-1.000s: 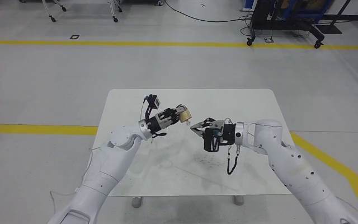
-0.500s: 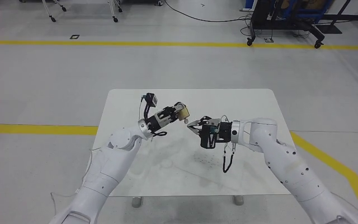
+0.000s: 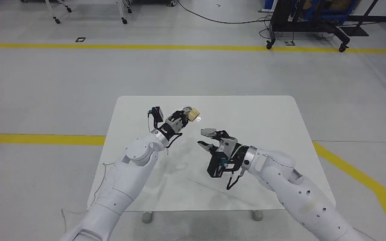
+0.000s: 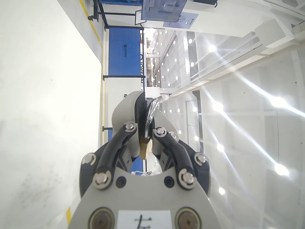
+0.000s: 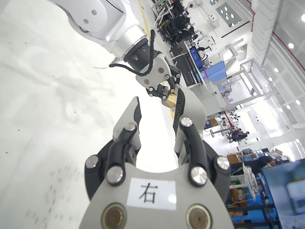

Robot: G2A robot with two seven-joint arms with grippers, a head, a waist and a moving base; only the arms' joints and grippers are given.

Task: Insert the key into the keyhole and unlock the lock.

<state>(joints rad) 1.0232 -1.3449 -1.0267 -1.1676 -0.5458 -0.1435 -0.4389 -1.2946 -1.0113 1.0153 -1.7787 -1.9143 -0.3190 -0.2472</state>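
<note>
Two grippers up over the white table (image 3: 265, 114), and they're doing pretty different things.

The left gripper (image 4: 149, 110) is clenched on the brass padlock (image 4: 144, 147). Its own wrist cam gives the best look. The brass body sits low between the finger bases, and a strip of silvery metal runs up between the black pads (image 4: 140, 106). I can't tell whether that strip is the shackle or a key, since it's edge-on and squeezed in there.

The right gripper (image 5: 160, 101) is partly open with nothing between its fingers (image 5: 133, 117). Looking out past those fingers you see the other arm's wrist and the padlock (image 5: 171, 99) hanging in its grip. It's a gold block, partly tucked behind one of the right fingers.

The top cam is the one that sorts out the layout. The left gripper (image 3: 188, 114) is held above the far middle of the table, angled toward the right side. The right gripper (image 3: 205, 137) is near it but clearly apart, a bit closer to the robot, pointing back toward it. Both are off the tabletop, which has some faint smudges and dark specks.
</note>
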